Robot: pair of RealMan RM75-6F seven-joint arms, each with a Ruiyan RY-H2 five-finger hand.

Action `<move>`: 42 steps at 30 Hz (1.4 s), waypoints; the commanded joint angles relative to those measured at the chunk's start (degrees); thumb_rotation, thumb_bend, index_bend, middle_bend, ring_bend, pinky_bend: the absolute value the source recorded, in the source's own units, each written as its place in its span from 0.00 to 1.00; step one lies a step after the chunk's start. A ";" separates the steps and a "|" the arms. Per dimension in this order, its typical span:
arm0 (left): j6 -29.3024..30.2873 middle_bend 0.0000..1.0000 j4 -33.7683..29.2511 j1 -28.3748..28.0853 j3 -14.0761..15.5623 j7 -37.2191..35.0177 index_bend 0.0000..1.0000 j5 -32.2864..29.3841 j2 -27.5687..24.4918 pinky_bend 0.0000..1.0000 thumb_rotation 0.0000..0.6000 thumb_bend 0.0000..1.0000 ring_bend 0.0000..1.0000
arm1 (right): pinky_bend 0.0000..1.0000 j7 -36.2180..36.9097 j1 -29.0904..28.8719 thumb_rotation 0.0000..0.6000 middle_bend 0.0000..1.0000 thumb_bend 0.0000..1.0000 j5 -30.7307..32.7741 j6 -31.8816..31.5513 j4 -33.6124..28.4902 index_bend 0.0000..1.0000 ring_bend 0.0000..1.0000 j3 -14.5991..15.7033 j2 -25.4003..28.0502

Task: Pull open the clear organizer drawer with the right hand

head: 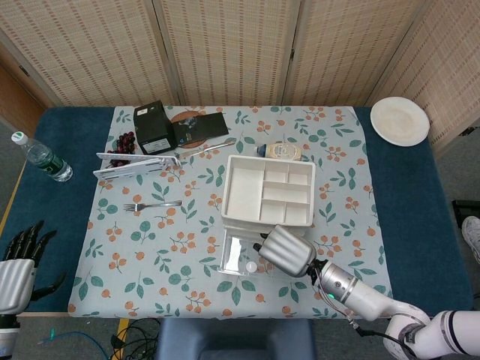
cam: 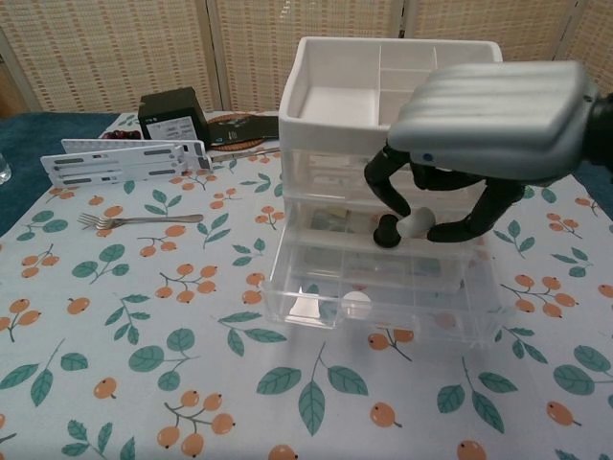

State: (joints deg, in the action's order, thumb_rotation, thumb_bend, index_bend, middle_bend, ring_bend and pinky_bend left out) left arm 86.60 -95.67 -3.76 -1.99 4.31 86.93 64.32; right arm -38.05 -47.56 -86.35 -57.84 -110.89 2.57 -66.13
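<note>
Just below right hand (cam: 450, 163): drawer (cam: 383, 292)

The right robot hand (cam: 479, 144) hides part of the organizer (cam: 335, 125).

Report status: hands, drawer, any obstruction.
Right hand above the drawer, fingers curled, holding a small white object. Left hand idle over the table corner, fingers apart. Bottom drawer pulled out of the organizer. Nothing blocking.

One organizer (head: 270, 193), one fork (head: 152, 204), one water bottle (head: 41, 157), one plate (head: 400, 121) (far right), one black box (head: 153, 127), two hands.
</note>
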 commanded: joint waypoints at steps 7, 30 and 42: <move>-0.23 0.00 -0.44 -0.39 -0.09 0.35 0.14 0.22 0.02 0.07 1.00 0.25 0.04 | 1.00 7.21 10.67 1.00 1.00 0.41 -7.30 -10.47 -1.71 0.58 1.00 5.33 7.21; -0.09 0.00 -1.22 -0.49 0.16 1.40 0.14 0.33 0.09 0.07 1.00 0.25 0.04 | 1.00 21.21 17.75 1.00 1.00 0.41 -2.05 -5.49 20.42 0.58 1.00 2.99 -8.34; 0.20 0.00 -1.22 -0.27 0.32 1.35 0.14 0.49 0.08 0.07 1.00 0.25 0.04 | 1.00 23.29 18.40 1.00 1.00 0.41 -0.96 -3.78 27.03 0.58 1.00 1.46 -13.68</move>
State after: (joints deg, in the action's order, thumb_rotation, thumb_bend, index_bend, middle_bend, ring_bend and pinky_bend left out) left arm 86.80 -96.89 -4.03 -1.67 5.65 87.42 64.40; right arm -14.64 -29.22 -87.46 -61.80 -83.99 4.10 -79.62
